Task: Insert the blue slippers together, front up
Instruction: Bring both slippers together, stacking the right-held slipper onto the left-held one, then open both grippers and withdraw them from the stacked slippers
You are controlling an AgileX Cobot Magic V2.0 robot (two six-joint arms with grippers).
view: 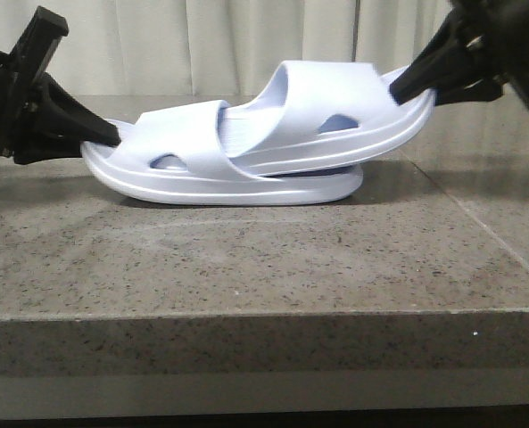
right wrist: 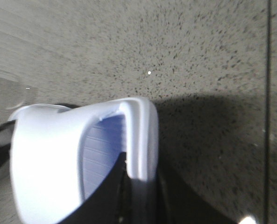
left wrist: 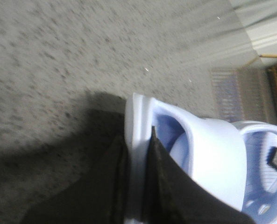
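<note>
Two pale lavender-blue slippers lie nested on the granite table. The lower slipper (view: 193, 174) rests flat on the table; my left gripper (view: 103, 134) is shut on the rim of its left end, seen in the left wrist view (left wrist: 138, 144) with the rim (left wrist: 136, 116) between the fingers. The upper slipper (view: 335, 120) is tilted, its left end pushed under the lower slipper's strap (view: 188, 134), its right end raised. My right gripper (view: 420, 87) is shut on that raised end; in the right wrist view (right wrist: 140, 170) its fingers clamp the rim (right wrist: 140, 130).
The granite table (view: 246, 267) has a seam (view: 478, 223) running on the right and a front edge (view: 264, 312) near the camera. A pale curtain (view: 202, 45) hangs behind. In the left wrist view a rug and wooden furniture (left wrist: 273, 84) show beyond the table.
</note>
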